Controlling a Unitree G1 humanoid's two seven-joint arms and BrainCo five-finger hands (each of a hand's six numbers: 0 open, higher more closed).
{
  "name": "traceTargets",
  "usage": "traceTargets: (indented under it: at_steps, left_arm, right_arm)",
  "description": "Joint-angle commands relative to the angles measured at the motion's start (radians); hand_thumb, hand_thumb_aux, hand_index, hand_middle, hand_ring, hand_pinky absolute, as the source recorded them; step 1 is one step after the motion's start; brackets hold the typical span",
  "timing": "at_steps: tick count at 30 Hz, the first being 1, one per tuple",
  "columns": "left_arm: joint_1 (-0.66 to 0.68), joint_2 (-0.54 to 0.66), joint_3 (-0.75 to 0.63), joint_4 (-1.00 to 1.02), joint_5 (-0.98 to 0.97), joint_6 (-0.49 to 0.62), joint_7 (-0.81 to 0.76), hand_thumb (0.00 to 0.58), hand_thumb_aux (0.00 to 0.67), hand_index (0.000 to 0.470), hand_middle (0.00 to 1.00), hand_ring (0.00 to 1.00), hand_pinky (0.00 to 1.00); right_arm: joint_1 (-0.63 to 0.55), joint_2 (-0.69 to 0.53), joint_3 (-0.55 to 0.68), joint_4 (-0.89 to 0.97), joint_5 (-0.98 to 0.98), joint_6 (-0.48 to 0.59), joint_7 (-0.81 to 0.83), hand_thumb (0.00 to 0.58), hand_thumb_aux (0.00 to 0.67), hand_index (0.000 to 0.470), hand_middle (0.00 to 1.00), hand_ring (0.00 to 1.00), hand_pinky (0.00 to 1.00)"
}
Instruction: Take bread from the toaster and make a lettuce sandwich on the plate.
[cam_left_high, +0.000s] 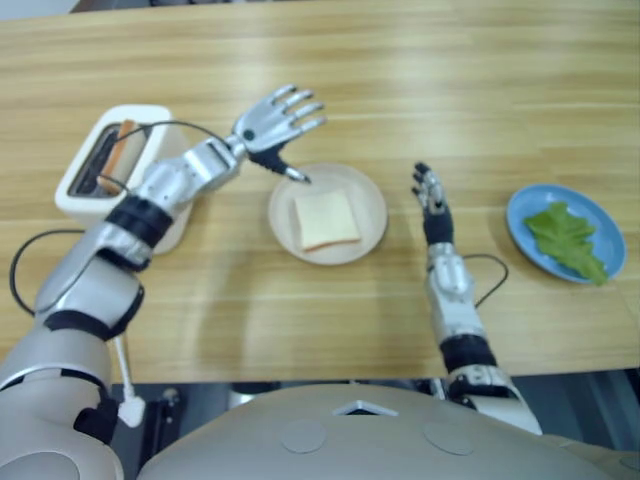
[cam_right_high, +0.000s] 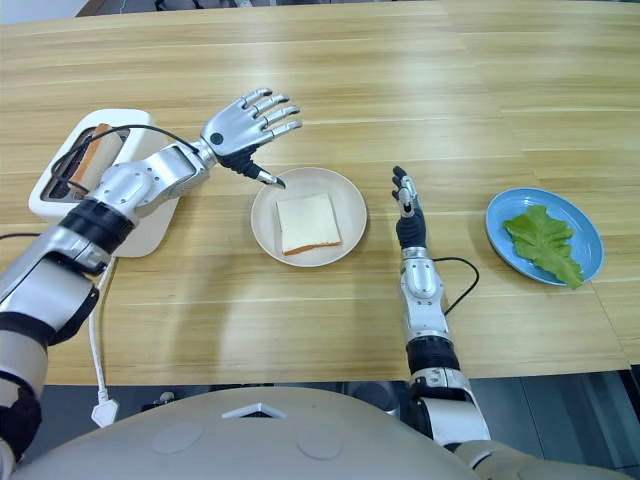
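A white toaster (cam_left_high: 148, 135) stands at the left with a browned slice of bread (cam_left_high: 118, 152) sticking out of one slot. In the middle sits a beige plate (cam_left_high: 372, 200) holding one white bread slice (cam_left_high: 326, 220). My left hand (cam_left_high: 277, 122) hovers open, fingers spread, just behind the plate's left rim and right of the toaster, holding nothing. My right hand (cam_left_high: 431, 195) stands open to the right of the plate, fingers pointing away, empty. A lettuce leaf (cam_left_high: 568, 238) lies on a blue plate (cam_left_high: 524, 210) at the far right.
A black cable (cam_left_high: 20, 262) loops beside the toaster, and a white power cord with plug (cam_left_high: 128, 405) hangs over the table's front edge. Bare wooden tabletop (cam_left_high: 420, 80) stretches behind the plates.
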Motion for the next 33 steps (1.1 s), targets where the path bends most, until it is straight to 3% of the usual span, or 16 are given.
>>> traceTargets:
  at_steps: [1,4,7,11,16,24,33]
  left_arm:
    - [0.244,-0.052,0.157,-0.131,-0.435,-0.016,-0.191,0.000,0.000,0.000,0.00,0.00,0.00]
    - [0.457,-0.145,0.299,-0.236,-0.777,0.071,-0.308,0.000,0.000,0.000,0.00,0.00,0.00]
    - [0.575,-0.209,0.379,-0.303,-0.933,0.107,-0.364,0.000,0.000,0.000,0.00,0.00,0.00]
    - [0.672,-0.313,0.450,-0.330,-1.065,0.143,-0.386,0.000,0.000,0.000,0.00,0.00,0.00]
    - [0.694,-0.349,0.481,-0.357,-1.066,0.157,-0.420,0.000,0.000,0.000,0.00,0.00,0.00]
    - [0.709,-0.360,0.498,-0.370,-1.015,0.156,-0.437,0.000,0.000,0.000,0.00,0.00,0.00]
    - [0.727,-0.378,0.499,-0.380,-0.974,0.156,-0.444,0.000,0.000,0.000,0.00,0.00,0.00]
  right_arm:
    - [0.060,-0.118,-0.036,-0.433,-0.078,0.096,0.056,0.000,0.000,0.000,0.00,0.00,0.00]
    - [0.080,-0.290,-0.157,-0.563,-0.266,0.176,0.052,0.000,0.000,0.000,0.00,0.00,0.00]
    - [0.086,-0.416,-0.232,-0.540,-0.355,0.212,0.042,0.000,0.000,0.000,0.00,0.00,0.00]
    - [0.113,-0.654,-0.272,-0.239,-0.547,0.185,-0.058,0.000,0.000,0.000,0.00,0.00,0.00]
    - [0.054,-0.836,-0.150,0.172,-0.706,0.198,-0.210,0.000,0.000,0.000,0.00,0.00,0.00]
    - [-0.130,-0.882,0.116,0.609,-0.818,0.202,-0.339,0.000,0.000,0.000,0.00,0.00,0.00]
    - [-0.255,-0.864,0.297,0.833,-0.835,0.208,-0.384,0.000,0.000,0.000,0.00,0.00,0.00]
